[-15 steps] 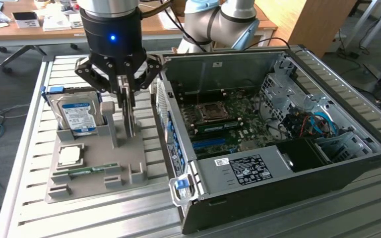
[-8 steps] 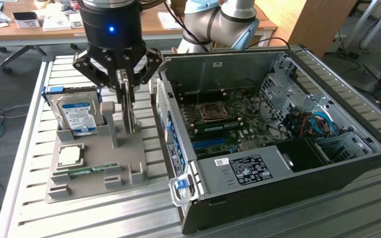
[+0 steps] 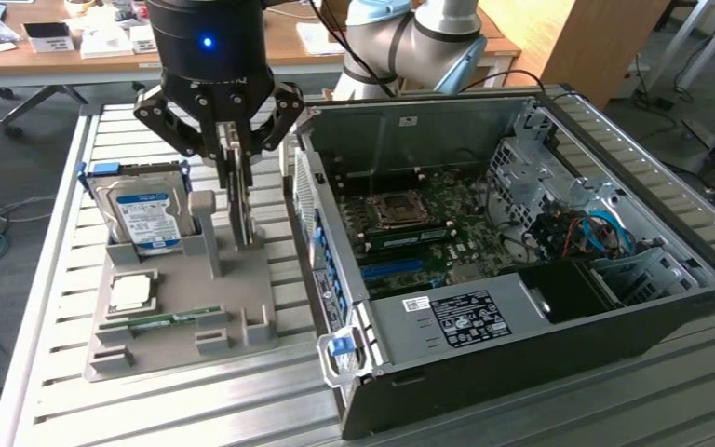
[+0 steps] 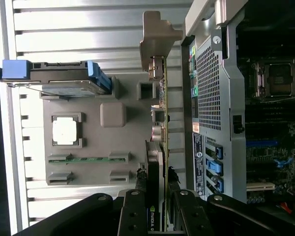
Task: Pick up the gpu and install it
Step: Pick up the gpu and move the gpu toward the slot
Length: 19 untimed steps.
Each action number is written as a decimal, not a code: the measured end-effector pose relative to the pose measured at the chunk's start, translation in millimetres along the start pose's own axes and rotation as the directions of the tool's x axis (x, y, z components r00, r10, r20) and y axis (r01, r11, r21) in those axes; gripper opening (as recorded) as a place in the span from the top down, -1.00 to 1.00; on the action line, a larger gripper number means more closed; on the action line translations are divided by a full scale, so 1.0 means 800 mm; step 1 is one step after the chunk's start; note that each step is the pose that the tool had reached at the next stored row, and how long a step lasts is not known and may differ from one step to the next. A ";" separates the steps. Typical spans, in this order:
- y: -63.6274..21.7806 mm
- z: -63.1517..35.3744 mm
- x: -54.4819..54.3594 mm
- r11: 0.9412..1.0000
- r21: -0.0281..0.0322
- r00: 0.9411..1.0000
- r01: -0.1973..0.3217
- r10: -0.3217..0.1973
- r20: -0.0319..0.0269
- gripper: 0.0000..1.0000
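The black gripper (image 3: 242,154) is clamped on the gpu (image 3: 241,207), a thin green circuit card with a silvery metal bracket. The card stands on edge just beside the open black computer case (image 3: 655,307). Card and gripper are over the grey plastic parts holder (image 3: 183,346), which sits beside the case on the slatted metal desk (image 3: 122,410).

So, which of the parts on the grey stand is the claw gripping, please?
The graphics card, standing on edge; hard drive, processor chip and memory stick sit untouched.
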State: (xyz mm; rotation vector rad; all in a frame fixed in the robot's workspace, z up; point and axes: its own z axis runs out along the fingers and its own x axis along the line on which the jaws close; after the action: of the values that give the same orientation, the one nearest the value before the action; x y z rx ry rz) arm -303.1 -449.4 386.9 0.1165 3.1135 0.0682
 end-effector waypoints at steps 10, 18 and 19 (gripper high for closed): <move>0.000 -0.003 0.000 1.000 0.000 1.000 0.000 0.000 0.000 0.47; 0.001 -0.018 0.000 1.000 0.000 1.000 0.000 0.000 0.000 0.47; 0.001 -0.020 0.000 1.000 0.000 1.000 0.000 0.000 0.000 0.47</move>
State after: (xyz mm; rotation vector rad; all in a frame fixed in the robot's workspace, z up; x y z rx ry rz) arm -303.1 -449.4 403.1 0.1165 3.1137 0.0679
